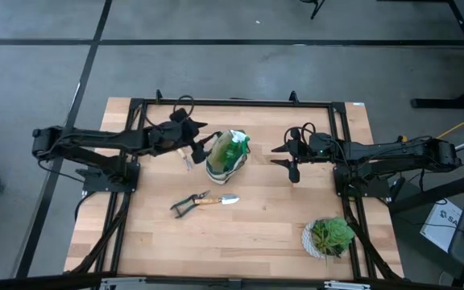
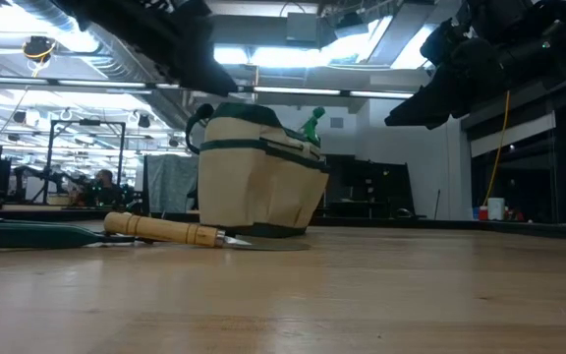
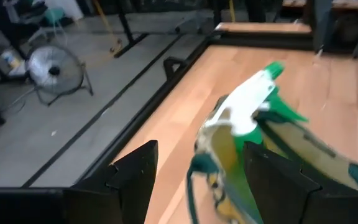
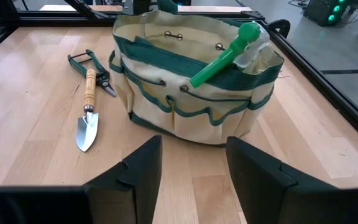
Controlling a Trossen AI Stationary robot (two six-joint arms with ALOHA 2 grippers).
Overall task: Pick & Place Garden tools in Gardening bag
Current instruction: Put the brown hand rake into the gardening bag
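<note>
The cream gardening bag [image 1: 227, 155] with dark green trim stands upright at the table's middle. A bright green and white spray bottle [image 4: 229, 53] sticks out of its top, leaning on the rim. The wooden-handled trowel [image 1: 216, 200] and the green-handled shears [image 1: 185, 205] lie flat on the table nearer the front edge. My left gripper [image 1: 203, 147] hangs open just left of the bag, level with its top; in the left wrist view its fingers [image 3: 135, 180] frame the bottle [image 3: 253, 99] and touch nothing. My right gripper [image 1: 292, 159] is open and empty, right of the bag.
A leafy green plant in a white pot [image 1: 329, 238] stands at the front right corner. A black frame [image 1: 232, 102] runs around the table. Bare wood lies between the bag and the plant, and along the front edge.
</note>
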